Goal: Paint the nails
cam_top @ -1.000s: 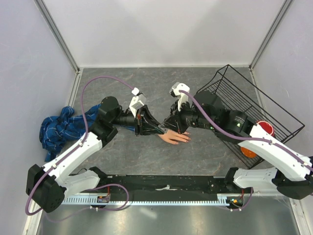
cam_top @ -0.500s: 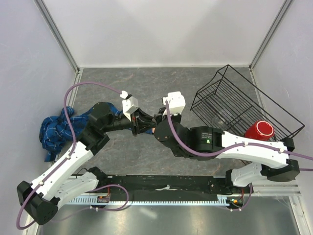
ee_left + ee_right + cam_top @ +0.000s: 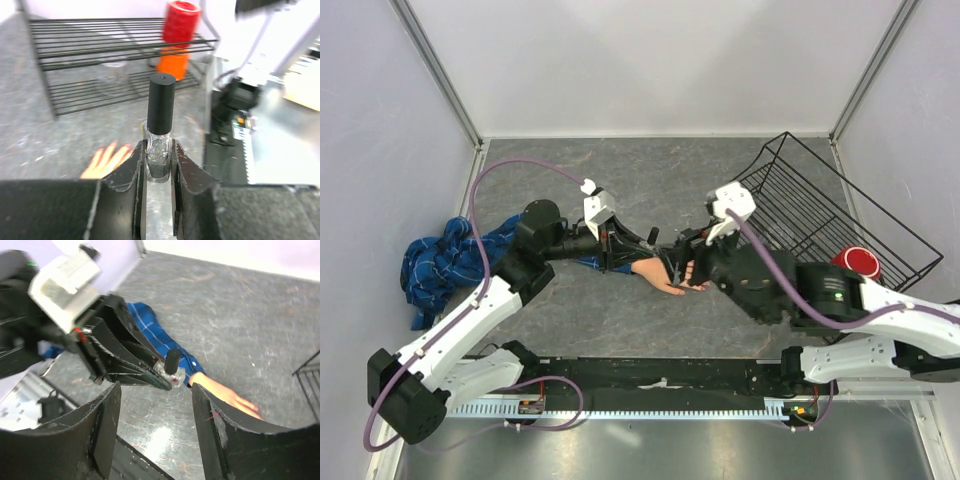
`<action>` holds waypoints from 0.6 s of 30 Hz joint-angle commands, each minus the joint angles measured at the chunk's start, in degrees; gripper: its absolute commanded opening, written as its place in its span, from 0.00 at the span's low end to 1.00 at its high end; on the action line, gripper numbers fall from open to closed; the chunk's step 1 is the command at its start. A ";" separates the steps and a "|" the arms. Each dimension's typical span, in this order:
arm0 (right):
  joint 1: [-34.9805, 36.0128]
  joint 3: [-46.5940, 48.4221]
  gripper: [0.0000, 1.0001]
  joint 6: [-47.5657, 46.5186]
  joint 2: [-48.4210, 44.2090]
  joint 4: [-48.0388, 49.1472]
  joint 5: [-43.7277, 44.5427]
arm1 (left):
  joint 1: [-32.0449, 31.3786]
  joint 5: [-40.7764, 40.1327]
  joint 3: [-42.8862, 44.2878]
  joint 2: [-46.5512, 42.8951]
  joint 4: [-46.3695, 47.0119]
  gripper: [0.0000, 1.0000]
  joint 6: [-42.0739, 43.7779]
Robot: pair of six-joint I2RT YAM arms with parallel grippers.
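Observation:
My left gripper is shut on the glass body of a small nail polish bottle, which stands upright with its black cap on. In the top view the left gripper hovers just left of the pale mannequin hand, which lies flat on the table at the end of a blue plaid sleeve. The nails are too small to make out on its fingers. My right gripper stands open and empty, its jaws facing the bottle from a short distance and above the hand.
A black wire rack lies tilted at the right, with a red cup on it. An orange object sits under the red cup in the rack. The blue cloth bunches by the left wall.
My right gripper has opened and its arm has swung back to the right, uncovering the mannequin hand. The left gripper keeps its hold on the bottle and has shifted slightly.

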 commanded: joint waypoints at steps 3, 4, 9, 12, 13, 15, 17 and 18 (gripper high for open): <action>-7.30 -2.05 0.61 -11.24 -5.07 1.88 -26.39 | -0.04 19.02 3.07 4.72 10.79 0.02 -9.90; -9.83 -2.14 0.61 -11.42 -5.08 1.80 -29.20 | -0.04 22.35 2.99 5.34 13.68 0.02 -11.31; -15.04 -2.22 0.64 -12.30 -3.67 1.01 -43.55 | -0.04 25.37 1.84 6.14 18.81 0.02 -15.89; -16.71 -2.66 0.64 -12.39 -2.53 1.18 -45.49 | -0.13 25.54 1.84 6.31 18.81 0.02 -15.89; -17.32 -2.67 0.62 -12.39 -2.01 1.18 -45.75 | -0.13 25.54 1.84 6.48 18.81 0.02 -15.98; -17.85 -2.75 0.58 -12.74 -1.65 1.27 -47.15 | -0.13 25.54 1.93 6.57 18.81 0.02 -16.15; -18.47 -2.75 0.52 -13.09 -1.39 1.18 -47.51 | -0.13 25.54 1.93 6.49 18.81 0.02 -16.16; -18.65 -2.84 0.51 -13.18 -1.39 1.35 -47.60 | -0.13 25.46 1.93 6.49 18.81 0.02 -16.16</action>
